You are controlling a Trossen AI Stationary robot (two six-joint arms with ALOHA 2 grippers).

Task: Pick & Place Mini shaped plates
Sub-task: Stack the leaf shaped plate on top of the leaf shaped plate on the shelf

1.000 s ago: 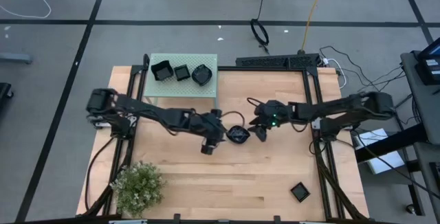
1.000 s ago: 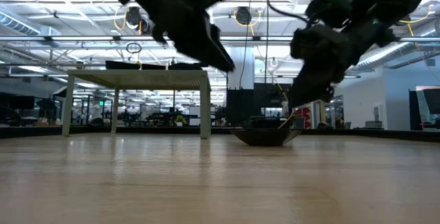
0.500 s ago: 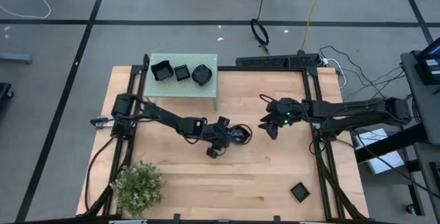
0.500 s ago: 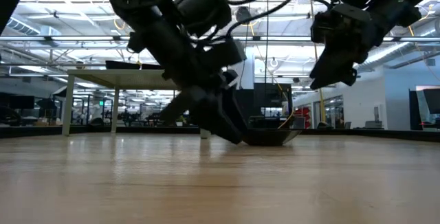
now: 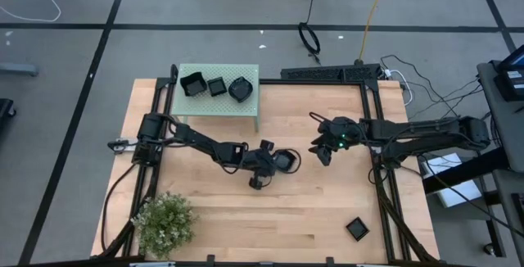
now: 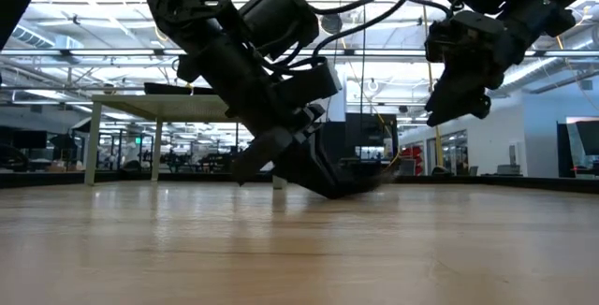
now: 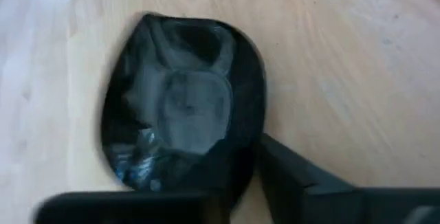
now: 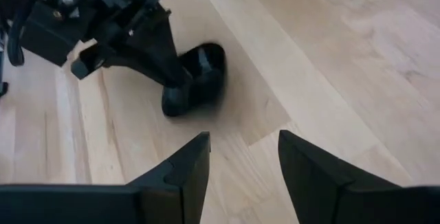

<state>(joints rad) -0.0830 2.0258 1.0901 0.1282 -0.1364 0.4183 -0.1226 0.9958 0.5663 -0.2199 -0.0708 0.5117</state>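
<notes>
From above, the left gripper point(image 5: 274, 165) is mid-table with bare wood all round, clenched on a plate point(image 5: 284, 161); the right gripper point(image 5: 321, 154) hovers near, jaws released; 3 plates sit on the stand point(image 5: 214, 101), 1 point(image 5: 357, 229) lies near the front edge. The left wrist view shows the plate's rim pinched between the fingers point(image 7: 295, 176)

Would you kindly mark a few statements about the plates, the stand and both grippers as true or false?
1. The left gripper is at a plate mid-table. True.
2. The stand holds five plates. False: three plates sit on it.
3. The right gripper holds a plate. False: its fingers are open and empty, above the table.
4. A square plate lies alone near the table's front right corner. True.
5. The plant stands on the stand. False: it stands at the table's front left corner.
</notes>
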